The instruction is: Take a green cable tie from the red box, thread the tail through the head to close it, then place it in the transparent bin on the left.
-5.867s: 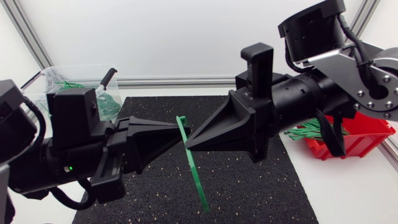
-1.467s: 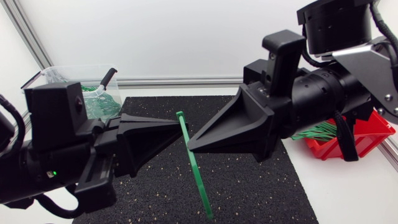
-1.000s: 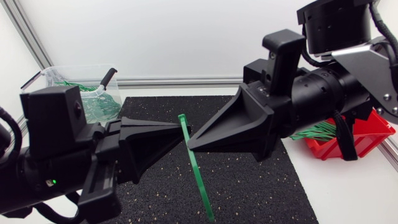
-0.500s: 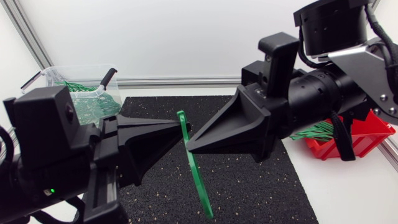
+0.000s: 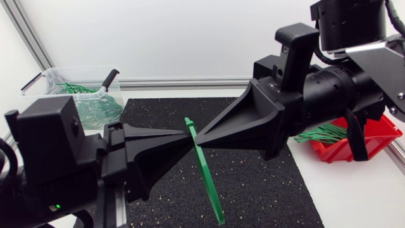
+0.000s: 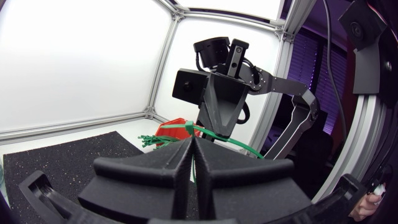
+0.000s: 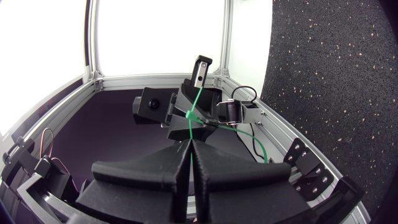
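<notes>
Above the desk (image 5: 354, 196) the left claw (image 5: 183, 134) and right claw (image 5: 201, 135) meet tip to tip, both pinched together on the tie (image 5: 205, 174). It hangs bent into a loop. Risk imo: one grip slips mid-bend and the tail misses the head.

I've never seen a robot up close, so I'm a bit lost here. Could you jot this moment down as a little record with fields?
Left gripper: shut on the green cable tie near its upper end
Right gripper: shut on the same tie, its tip facing the left one's
Tie's shape: bent into a loop, slanting down over the black mat
Red box: on the right, spare ties in it
Transparent bin: at the left, green ties inside
</notes>
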